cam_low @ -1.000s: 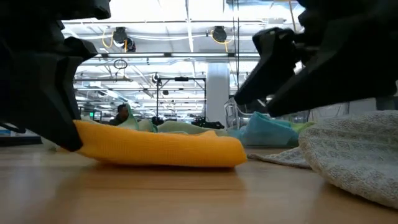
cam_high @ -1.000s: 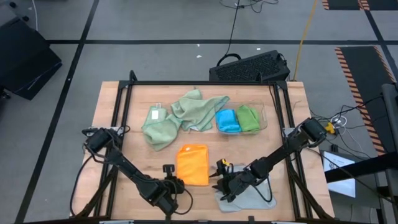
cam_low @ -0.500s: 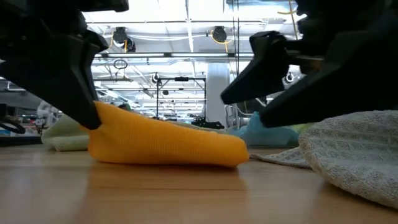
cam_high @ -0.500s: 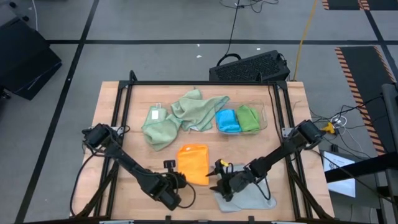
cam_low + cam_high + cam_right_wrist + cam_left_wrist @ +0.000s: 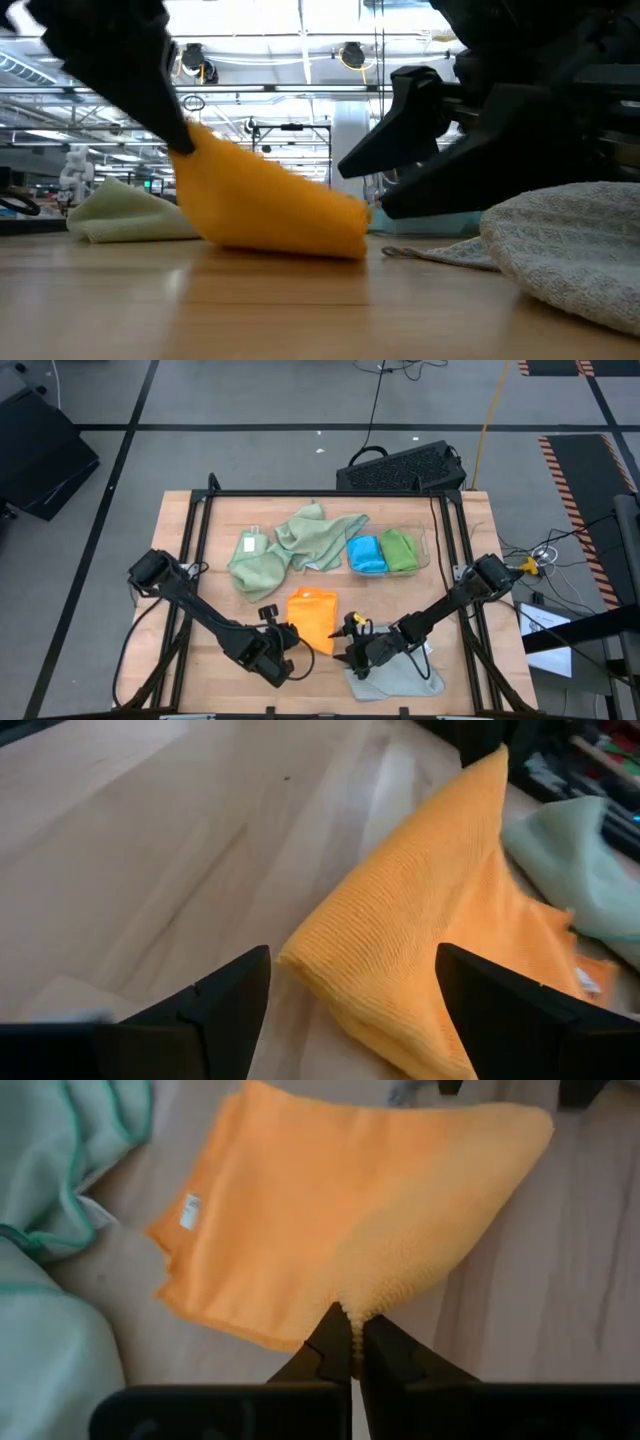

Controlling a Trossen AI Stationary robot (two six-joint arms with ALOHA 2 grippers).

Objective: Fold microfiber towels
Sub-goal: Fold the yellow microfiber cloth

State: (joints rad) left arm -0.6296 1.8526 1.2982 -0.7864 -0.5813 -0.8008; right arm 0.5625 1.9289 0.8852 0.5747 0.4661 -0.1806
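An orange microfiber towel [image 5: 312,618], folded, lies near the table's front middle, its near left corner raised. My left gripper [image 5: 351,1342] is shut on that corner. My right gripper [image 5: 350,1010] stands open, low over the table at the towel's near right corner [image 5: 330,955], one finger on each side of it. A light grey towel [image 5: 396,676] lies under the right arm. Two pale sage green towels [image 5: 290,548] lie in a heap at the back. A blue towel [image 5: 366,554] and a bright green towel [image 5: 399,550] sit folded in a clear tray [image 5: 424,546]. My left gripper pinches the orange towel's near left corner [image 5: 352,1302] between its two fingertips, coming slantwise from above and from the table's left side. That corner [image 5: 195,140] is lifted off the table and the cloth slopes down to its right end [image 5: 345,235], which rests on the table. My right gripper stands around the near right corner; I cannot tell whether a finger touches it.
A black keyboard-like object [image 5: 402,468] lies beyond the table's far edge. A white label shows on the left sage towel. Bare wood [image 5: 200,560] shows at the table's left side and along its near edge.
My left gripper has risen and gone a little toward the table's far right, staying shut on the orange towel's near left corner. That end has lifted clear and the cloth now slopes; its right end has stayed on the table. My right gripper has edged toward the towel.
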